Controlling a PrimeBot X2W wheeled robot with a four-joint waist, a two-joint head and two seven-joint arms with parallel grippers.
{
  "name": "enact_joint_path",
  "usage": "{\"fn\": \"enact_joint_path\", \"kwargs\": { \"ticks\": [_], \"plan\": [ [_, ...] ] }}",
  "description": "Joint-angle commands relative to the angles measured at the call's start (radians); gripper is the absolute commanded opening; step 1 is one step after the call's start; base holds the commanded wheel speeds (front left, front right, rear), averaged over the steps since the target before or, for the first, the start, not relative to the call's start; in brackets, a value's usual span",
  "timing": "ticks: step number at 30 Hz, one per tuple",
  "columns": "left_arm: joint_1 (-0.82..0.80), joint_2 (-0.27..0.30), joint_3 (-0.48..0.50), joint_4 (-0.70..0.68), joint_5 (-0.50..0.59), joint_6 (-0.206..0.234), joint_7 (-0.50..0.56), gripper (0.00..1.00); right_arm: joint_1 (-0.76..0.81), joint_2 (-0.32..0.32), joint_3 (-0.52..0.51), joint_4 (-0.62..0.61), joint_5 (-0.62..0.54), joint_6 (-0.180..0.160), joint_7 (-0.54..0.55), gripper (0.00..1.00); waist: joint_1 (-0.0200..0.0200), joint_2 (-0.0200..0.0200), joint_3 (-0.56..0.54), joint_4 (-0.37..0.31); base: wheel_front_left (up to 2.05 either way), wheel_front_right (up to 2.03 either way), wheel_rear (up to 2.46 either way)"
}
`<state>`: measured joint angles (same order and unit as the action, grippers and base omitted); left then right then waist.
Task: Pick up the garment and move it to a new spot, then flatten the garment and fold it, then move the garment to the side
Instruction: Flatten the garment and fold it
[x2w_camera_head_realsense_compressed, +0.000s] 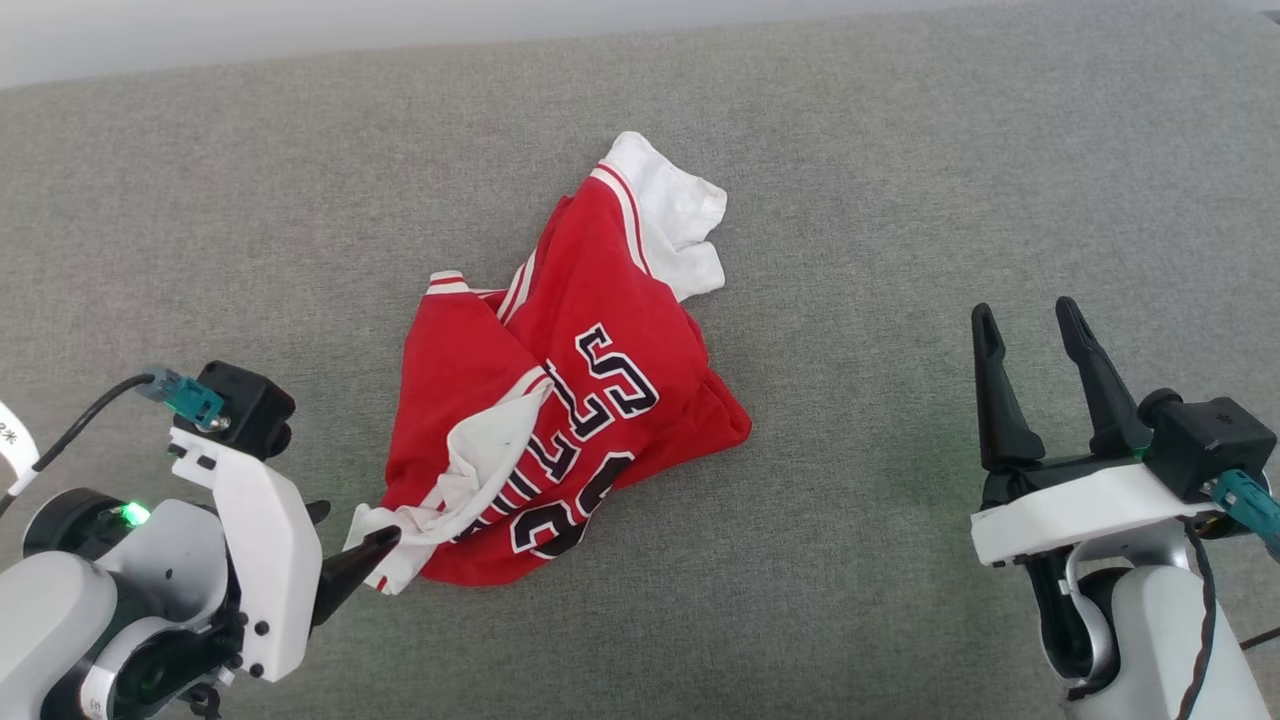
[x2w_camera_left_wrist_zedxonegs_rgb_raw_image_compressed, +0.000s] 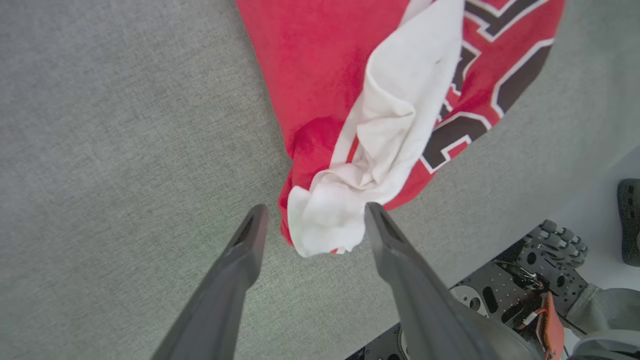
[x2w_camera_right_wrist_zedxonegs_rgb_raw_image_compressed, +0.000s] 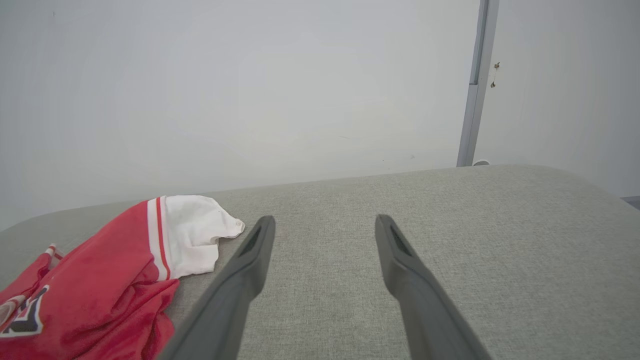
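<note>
The garment (x2w_camera_head_realsense_compressed: 560, 400) lies in a crumpled heap around the middle of the grey upholstered surface (x2w_camera_head_realsense_compressed: 900, 200), a little toward its left side and well clear of the far edge. You have most of the task ahead of you. The jersey is neither flat nor folded, and nothing here tells you whether its present spot is already the new one.

It is a red sleeveless jersey of smooth, soft-looking knit. Several layers are bunched over one another and the white inside is turned out in two places: a lobe at the far end and a twisted tongue at the near-left corner. Striped white-and-red trim runs along the openings. The black, white-outlined "BULLS" lettering and a number face up, creased across a fold.

That near-left white corner sits loosely between the fingers of the left gripper (x2w_camera_left_wrist_zedxonegs_rgb_raw_image_compressed: 316, 209), seen low at the corner (x2w_camera_head_realsense_compressed: 360, 522) in the head view. Its jaws stand spread, pinching nothing. The right gripper (x2w_camera_head_realsense_compressed: 1026, 308) is well apart from the cloth toward the right side, also spread wide and empty, over bare upholstery in its own view (x2w_camera_right_wrist_zedxonegs_rgb_raw_image_compressed: 325, 220).

The fingers are dark, matte and tapered to blunt tips. The surface is a coarse woven textile with a rounded far edge, backed by a plain pale wall (x2w_camera_right_wrist_zedxonegs_rgb_raw_image_compressed: 300, 75).
</note>
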<state>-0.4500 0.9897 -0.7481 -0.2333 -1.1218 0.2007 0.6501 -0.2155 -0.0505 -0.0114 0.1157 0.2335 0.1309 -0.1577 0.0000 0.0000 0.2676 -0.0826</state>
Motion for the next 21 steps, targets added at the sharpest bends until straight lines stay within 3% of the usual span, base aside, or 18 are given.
{"fn": "enact_joint_path", "kwargs": {
  "ticks": [1, 10, 11, 12, 13, 14, 21],
  "plan": [
    [-0.012, -0.004, -0.002, 0.012, 0.000, -0.010, -0.004, 1.00, -0.003, -0.001, -0.001, -0.002, -0.006, 0.000, 0.001, 1.00, 0.0000, 0.0000, 0.003, -0.002, 0.00, 0.00, 0.00],
    [-0.025, -0.063, -0.026, 0.122, -0.007, -0.052, -0.007, 1.00, -0.011, 0.000, -0.004, -0.007, -0.009, 0.000, 0.005, 1.00, 0.0000, 0.0000, 0.019, -0.005, 0.00, 0.00, 0.00],
    [-0.027, -0.069, -0.026, 0.137, -0.011, -0.055, -0.006, 0.83, -0.011, -0.001, -0.005, -0.009, -0.010, 0.000, 0.005, 1.00, 0.0000, 0.0000, 0.020, -0.005, 0.00, 0.00, 0.00],
    [-0.030, -0.074, -0.028, 0.150, -0.016, -0.063, -0.004, 0.37, -0.012, 0.000, -0.004, -0.010, -0.010, 0.000, 0.006, 1.00, 0.0000, 0.0000, 0.022, -0.004, 0.00, 0.00, 0.00],
    [-0.036, -0.081, -0.024, 0.162, -0.016, -0.067, -0.014, 0.05, -0.013, 0.000, -0.004, -0.011, -0.010, 0.000, 0.007, 1.00, 0.0000, 0.0000, 0.024, -0.005, 0.00, 0.00, 0.00],
    [-0.038, -0.088, -0.021, 0.175, -0.021, -0.069, -0.018, 0.00, -0.013, -0.001, -0.004, -0.012, -0.011, 0.000, 0.007, 1.00, 0.0000, 0.0000, 0.025, -0.005, 0.00, 0.00, 0.00],
    [-0.025, -0.093, 0.007, 0.190, -0.034, -0.067, -0.062, 0.00, -0.008, 0.000, -0.015, -0.013, -0.016, 0.000, 0.007, 1.00, 0.0000, 0.0000, 0.022, 0.003, 0.00, 0.00, 0.00]
  ]
}}
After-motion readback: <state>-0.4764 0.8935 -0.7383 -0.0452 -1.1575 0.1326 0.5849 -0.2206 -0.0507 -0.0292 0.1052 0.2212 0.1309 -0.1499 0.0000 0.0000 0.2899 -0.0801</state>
